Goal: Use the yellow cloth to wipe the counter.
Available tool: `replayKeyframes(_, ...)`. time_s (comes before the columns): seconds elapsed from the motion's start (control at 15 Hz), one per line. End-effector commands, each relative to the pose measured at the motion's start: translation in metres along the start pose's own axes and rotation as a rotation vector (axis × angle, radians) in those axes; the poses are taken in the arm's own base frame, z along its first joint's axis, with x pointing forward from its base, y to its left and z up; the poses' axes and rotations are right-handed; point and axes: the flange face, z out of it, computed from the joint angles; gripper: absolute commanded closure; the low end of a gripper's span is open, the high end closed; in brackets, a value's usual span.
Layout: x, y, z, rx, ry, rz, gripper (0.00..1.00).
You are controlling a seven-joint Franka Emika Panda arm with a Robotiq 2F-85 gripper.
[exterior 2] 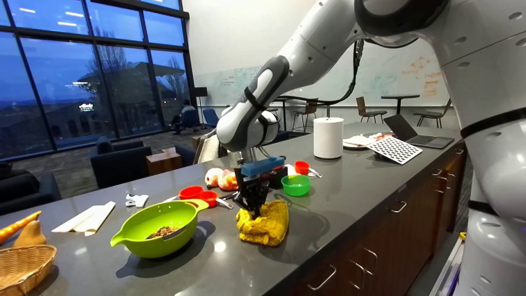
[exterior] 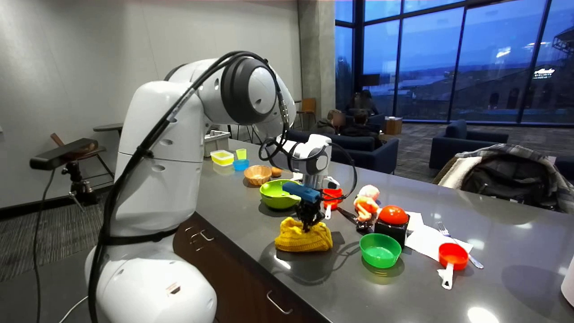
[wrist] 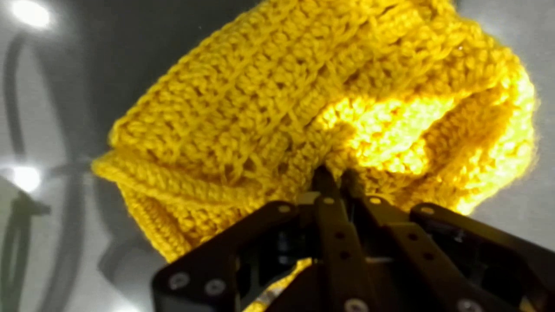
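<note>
The tool (wrist: 337, 177), nearly closed, pinches one yellow cloth (exterior 2: 269, 225) on the bench (exterior 2: 361, 176); so small a grip might slip. Wiping left could shove one lime bowl (exterior 2: 152, 248), spilling its contents (exterior 2: 162, 232). Farther, in an exterior view, stand two red cups (exterior 2: 191, 192), one green cup (exterior 2: 296, 188), another red cup (exterior 2: 302, 167), one paper roll (exterior 2: 328, 138).

Yellow cloth (wrist: 243, 108) at the claw (wrist: 337, 174): rough, matt yarn
Countertop (exterior 2: 349, 195) beneath the claw: smooth, glossy
Mixing bowl (exterior 2: 160, 246): glossy plastic
Basket (exterior 2: 24, 267): woven wicker
Drawer handle (exterior: 276, 304): shiny metal
</note>
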Motion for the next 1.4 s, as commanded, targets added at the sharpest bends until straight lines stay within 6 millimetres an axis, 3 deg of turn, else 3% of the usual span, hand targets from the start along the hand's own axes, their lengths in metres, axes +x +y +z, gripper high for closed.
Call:
replayKeyframes(0.0, -0.028, 0.051, -0.003, -0.031, -0.019, 0.106, 0.99)
replayKeyframes(0.27, -0.044, 0.099, -0.004, -0.052, -0.042, 0.205, 0.99)
replayKeyframes(0.4, -0.049, 0.110, -0.004, -0.060, -0.052, 0.227, 0.99)
replayKeyframes(0.53, -0.048, 0.107, -0.003, -0.059, -0.055, 0.219, 0.99)
replayKeyframes(0.8, -0.042, 0.077, -0.003, -0.035, -0.031, 0.161, 0.99)
replayKeyframes(1.33, -0.029, -0.018, -0.010, 0.008, 0.041, -0.006, 0.99)
